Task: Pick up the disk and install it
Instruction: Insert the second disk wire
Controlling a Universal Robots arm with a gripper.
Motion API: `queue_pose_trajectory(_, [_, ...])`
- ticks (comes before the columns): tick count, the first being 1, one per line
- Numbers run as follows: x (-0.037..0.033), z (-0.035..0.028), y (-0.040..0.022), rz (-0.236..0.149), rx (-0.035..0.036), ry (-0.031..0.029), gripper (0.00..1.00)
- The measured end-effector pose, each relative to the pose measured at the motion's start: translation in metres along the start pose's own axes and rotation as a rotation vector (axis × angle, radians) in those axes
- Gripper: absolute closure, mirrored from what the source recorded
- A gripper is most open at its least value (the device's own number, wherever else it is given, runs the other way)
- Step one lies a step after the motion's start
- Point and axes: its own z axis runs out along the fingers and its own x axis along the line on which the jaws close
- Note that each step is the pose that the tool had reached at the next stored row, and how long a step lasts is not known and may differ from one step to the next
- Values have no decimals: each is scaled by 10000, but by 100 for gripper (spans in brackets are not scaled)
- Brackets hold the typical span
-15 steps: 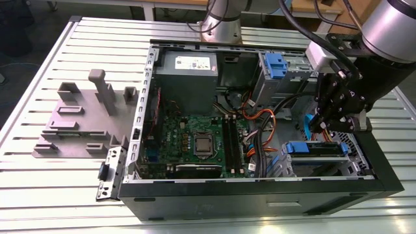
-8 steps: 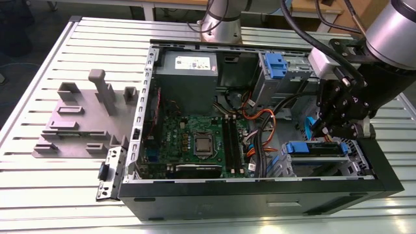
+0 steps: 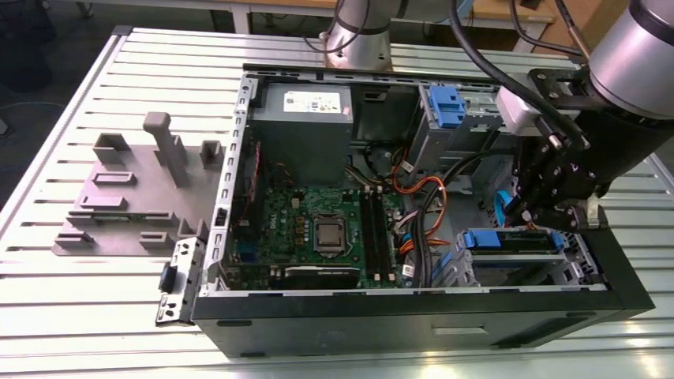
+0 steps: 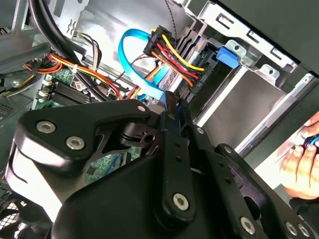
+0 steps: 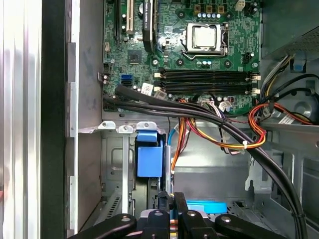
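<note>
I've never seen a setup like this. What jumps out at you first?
An open computer case lies on a slatted metal table, its green circuit board bare in the middle. The robot's black hand hangs inside the case at the exterior view's right, above a blue-railed drive bay, beside orange and yellow cables.

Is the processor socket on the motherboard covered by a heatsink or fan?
No: in the first wrist view the processor sits bare in its socket on the motherboard.

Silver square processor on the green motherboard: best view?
First wrist view: the silver square processor sits face-on, unobstructed. The exterior view has it farther off, at a slant. The second wrist view catches a corner of the green motherboard behind cables.
</note>
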Motion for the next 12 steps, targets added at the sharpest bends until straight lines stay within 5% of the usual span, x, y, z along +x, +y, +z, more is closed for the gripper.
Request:
queue_pose_trajectory(7, [13, -1, 56, -5, 365, -4, 84])
queue_pose_trajectory(12, [47, 5, 58, -5, 400, -5, 84])
